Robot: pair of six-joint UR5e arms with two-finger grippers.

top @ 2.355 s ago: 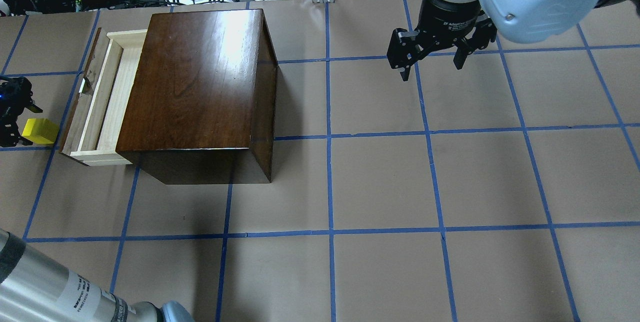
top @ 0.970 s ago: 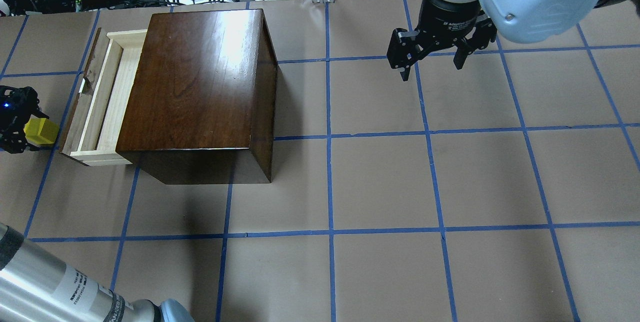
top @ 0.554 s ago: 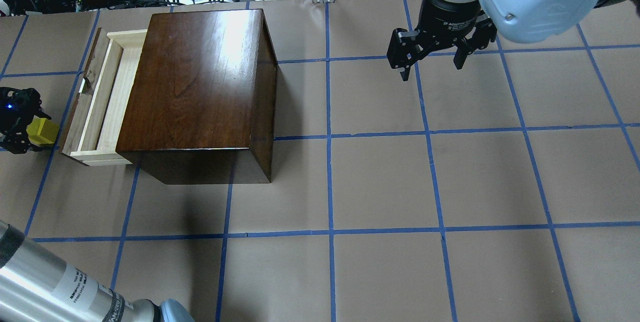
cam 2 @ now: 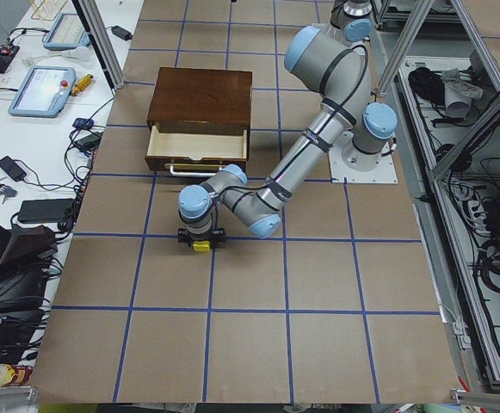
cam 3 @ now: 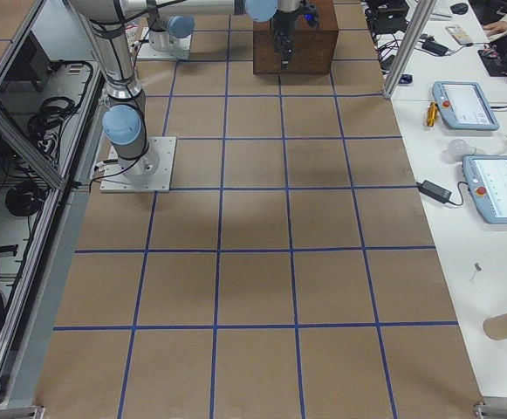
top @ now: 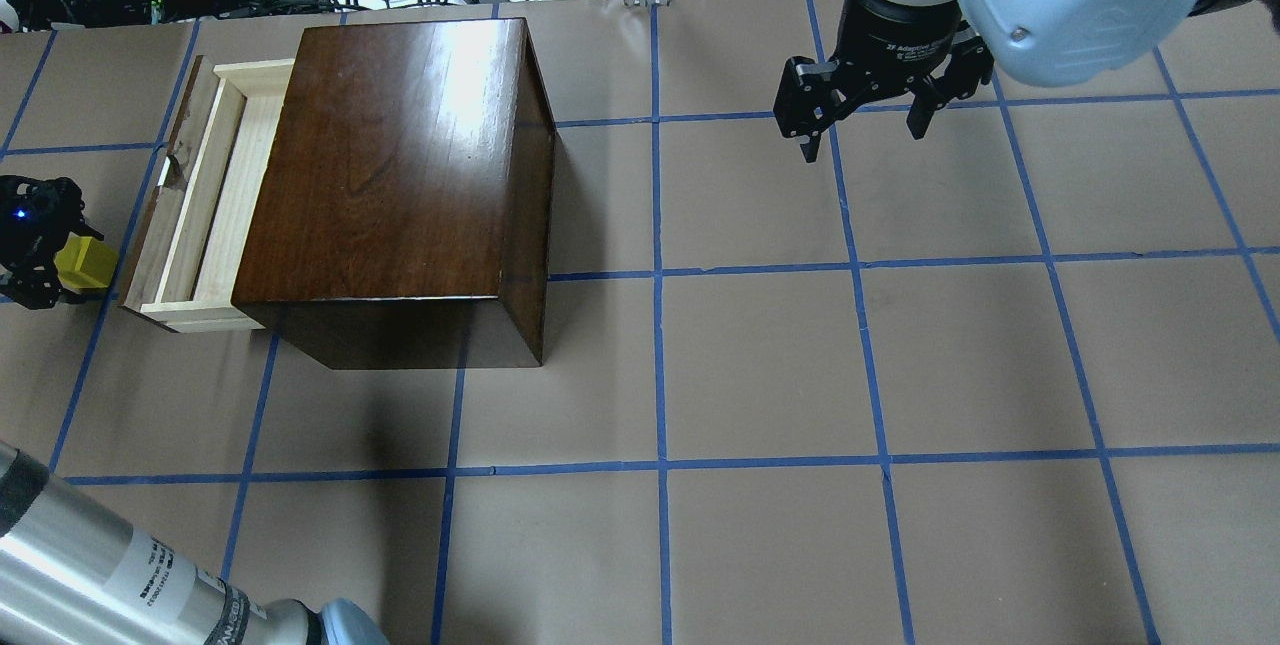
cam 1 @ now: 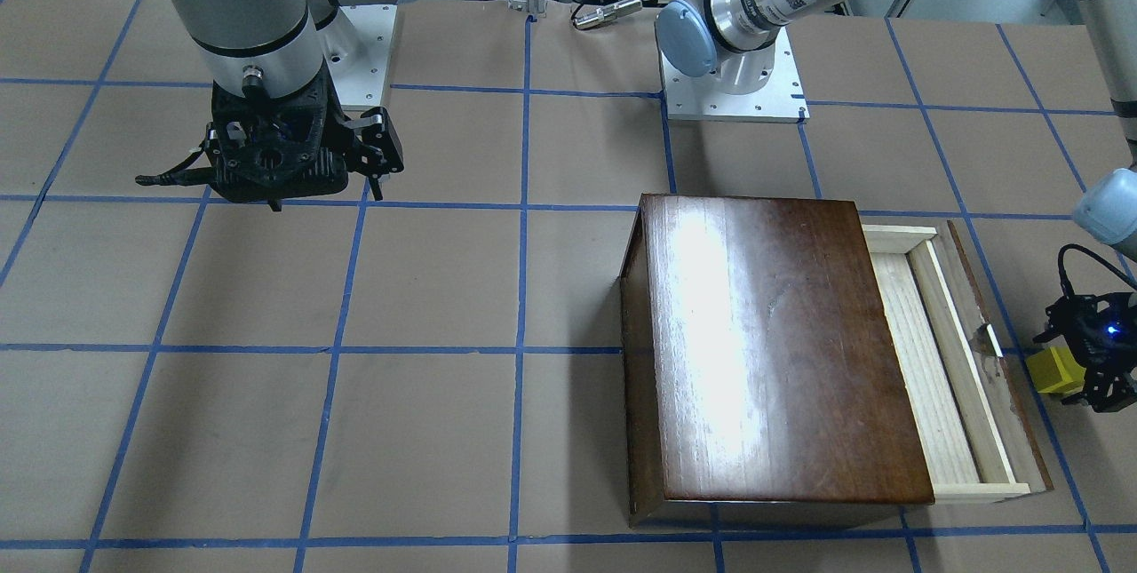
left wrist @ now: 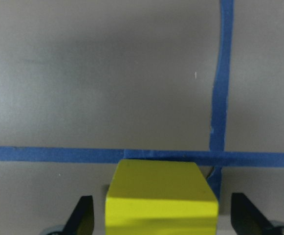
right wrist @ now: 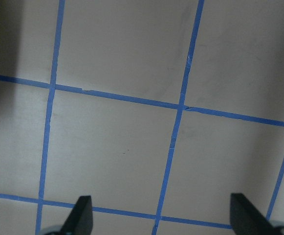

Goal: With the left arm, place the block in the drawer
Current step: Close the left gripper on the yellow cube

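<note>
Presently my left claw (left wrist: pixel 162 218) stands open astride the yellow block (left wrist: pixel 159 193), fingers (left wrist: pixel 83 215) clear of both its sides; the block rests on the tabletop (left wrist: pixel 107 73). The open drawer (top: pixel 225 205) lies just beside, its dark front panel (top: pixel 150 225) between us. Right claw (top: pixel 865 125), open, hangs well apart.

Small yellow block (top: pixel 88 261) sits on the desk, just outside the pulled-open, dark-fronted pale wood drawer (top: pixel 215 195). Left hand (left wrist: pixel 162 211) straddles block, fingers spread, gaps either side.
</note>
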